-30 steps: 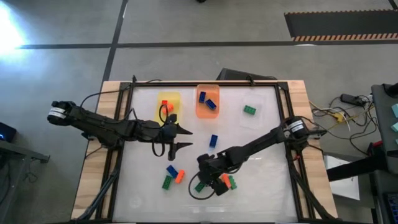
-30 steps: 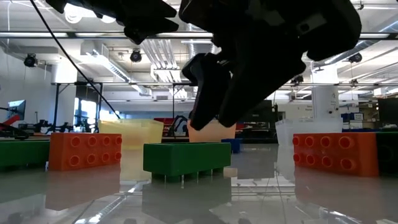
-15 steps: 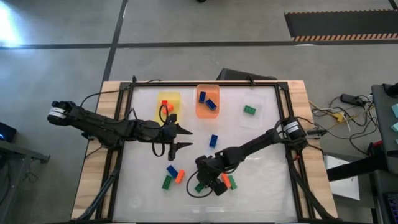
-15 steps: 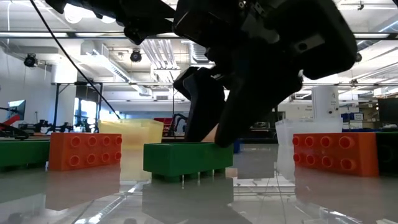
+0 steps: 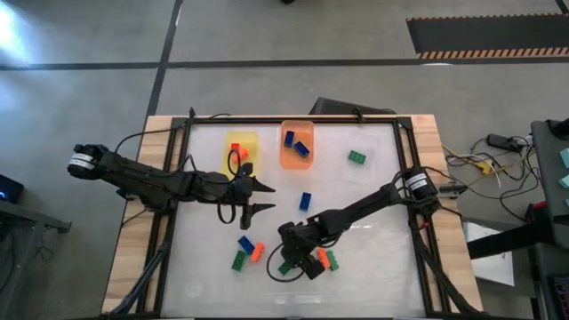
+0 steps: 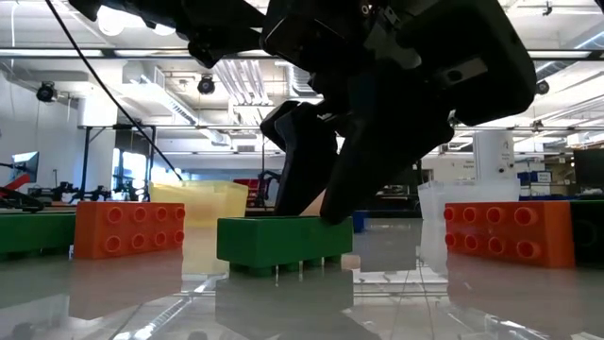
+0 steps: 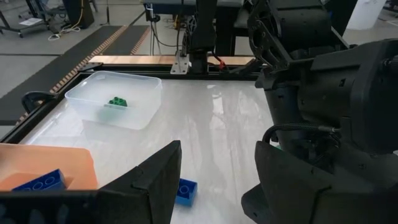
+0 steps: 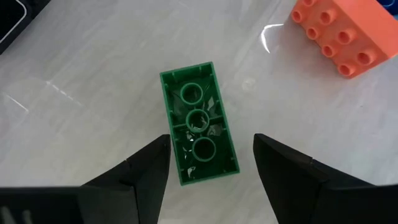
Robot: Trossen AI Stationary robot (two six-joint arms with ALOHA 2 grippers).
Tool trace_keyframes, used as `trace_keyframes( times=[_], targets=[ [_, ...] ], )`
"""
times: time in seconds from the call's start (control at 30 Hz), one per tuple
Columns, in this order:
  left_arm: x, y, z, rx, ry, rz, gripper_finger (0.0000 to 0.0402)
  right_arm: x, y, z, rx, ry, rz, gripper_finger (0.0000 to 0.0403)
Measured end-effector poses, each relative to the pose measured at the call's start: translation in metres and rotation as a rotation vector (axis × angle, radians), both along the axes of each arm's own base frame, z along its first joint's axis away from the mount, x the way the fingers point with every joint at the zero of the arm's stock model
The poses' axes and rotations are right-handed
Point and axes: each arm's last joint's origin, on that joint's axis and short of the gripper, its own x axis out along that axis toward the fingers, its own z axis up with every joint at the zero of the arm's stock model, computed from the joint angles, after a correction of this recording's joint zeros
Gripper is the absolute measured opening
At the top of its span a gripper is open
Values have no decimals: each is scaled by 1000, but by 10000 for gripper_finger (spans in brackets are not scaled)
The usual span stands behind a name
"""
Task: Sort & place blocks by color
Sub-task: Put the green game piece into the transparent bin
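The right end effector (image 8: 208,165) is poised low over a green block (image 8: 200,122) near the front of the desk (image 5: 373,276), its 2 fingers spread to either side of the block's near end and not yet closed on it. The block is seen lying upside down, hollow tubes up, so the grip is lined up across its narrow width, presumably because the flat long sides give the firmest hold. An orange block (image 8: 339,32) lies just beside it, apart, and is left clear of the fingers.

The left end effector (image 5: 260,198) is held open and empty above mid-desk, waiting out of the way. Behind it, sorting is already visible: blue blocks (image 5: 296,144) in the orange tray (image 5: 297,163), 1 green block (image 7: 117,101) in the clear tray (image 7: 93,106). By that pattern, the clear tray would be judged the destination here.
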Motion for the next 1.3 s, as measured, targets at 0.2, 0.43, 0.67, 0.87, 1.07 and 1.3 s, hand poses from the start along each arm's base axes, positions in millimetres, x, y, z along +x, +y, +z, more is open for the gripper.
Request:
trace_keyframes(
  times=[0.2, 0.43, 0.67, 0.87, 1.07, 1.3],
  targets=[
    [0, 0, 0, 8, 0, -2, 189, 0, 0, 0, 0, 1, 0, 219],
    [0, 0, 0, 8, 0, -2, 189, -2, 0, -4, -1, 1, 2, 219],
    [0, 0, 0, 8, 0, -2, 190, -3, 0, -7, 6, -9, -2, 219],
    [0, 0, 0, 8, 0, -2, 189, -4, -1, -11, 9, -22, -1, 235],
    [0, 0, 0, 8, 0, -2, 189, -3, -2, -11, 16, -27, 0, 230],
    [0, 1, 0, 8, 0, 0, 189, -3, -2, -10, 19, -30, 2, 185]
  ],
)
